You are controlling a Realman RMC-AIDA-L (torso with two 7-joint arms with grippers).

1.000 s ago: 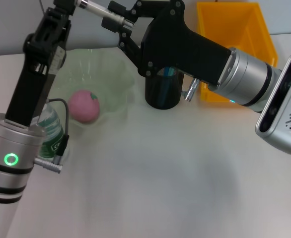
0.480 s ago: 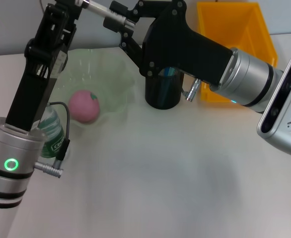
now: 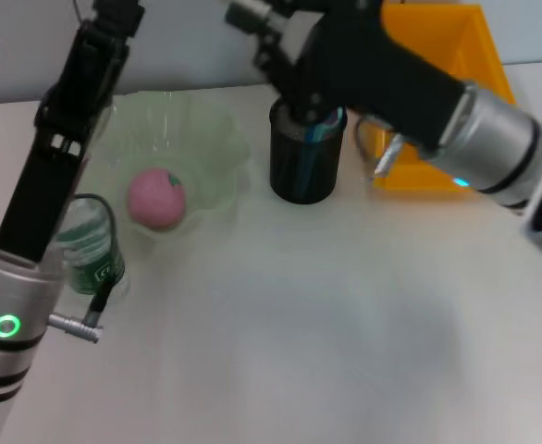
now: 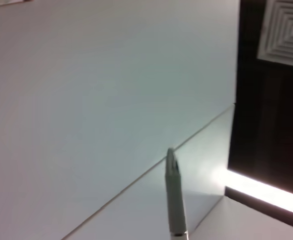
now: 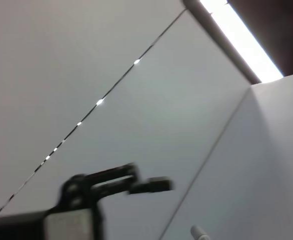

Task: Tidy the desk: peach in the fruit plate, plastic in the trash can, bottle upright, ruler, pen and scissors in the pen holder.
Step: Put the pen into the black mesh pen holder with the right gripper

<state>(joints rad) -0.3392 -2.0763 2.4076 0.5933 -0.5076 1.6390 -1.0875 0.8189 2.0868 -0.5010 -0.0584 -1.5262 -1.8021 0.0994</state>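
Observation:
A pink peach lies in the pale green fruit plate. The bottle with a green label stands upright beside the plate, partly behind my left arm. The black pen holder has blue items in it. My right gripper is high above the holder, shut on the thick end of the silver pen. The pen's pointed tip shows against the white wall. My left gripper is raised at the picture's top edge, mostly cut off. Ruler, scissors and plastic are out of view.
The yellow trash can stands at the back right, behind my right arm. My left forearm rises along the left side over the bottle. The right forearm crosses above the can and holder.
My right gripper has moved slightly up and to the right with the pen's end. The left arm has shifted slightly left.

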